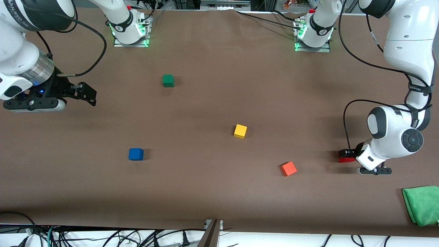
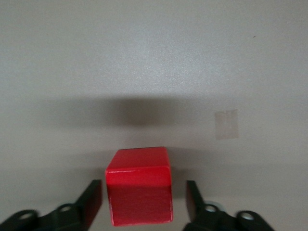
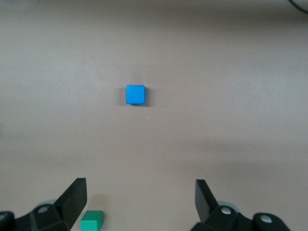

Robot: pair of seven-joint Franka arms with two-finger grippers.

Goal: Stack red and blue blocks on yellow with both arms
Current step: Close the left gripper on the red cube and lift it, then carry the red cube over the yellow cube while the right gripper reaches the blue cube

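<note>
The red block (image 1: 346, 159) sits on the table at the left arm's end. My left gripper (image 1: 347, 154) is low around it and open. In the left wrist view the red block (image 2: 139, 191) lies between the two fingers (image 2: 92, 201) with a small gap on each side. The blue block (image 1: 136, 154) lies toward the right arm's end and also shows in the right wrist view (image 3: 135, 94). The yellow cube (image 1: 240, 131) stands alone mid-table. My right gripper (image 1: 87, 93) is open and empty, held above the table at the right arm's end (image 3: 139, 197).
An orange cube (image 1: 288, 168) lies between the yellow cube and the red block, nearer the front camera. A dark green cube (image 1: 168, 80) sits nearer the robot bases and shows in the right wrist view (image 3: 91, 220). A green cloth (image 1: 422, 204) lies at the front corner by the left arm.
</note>
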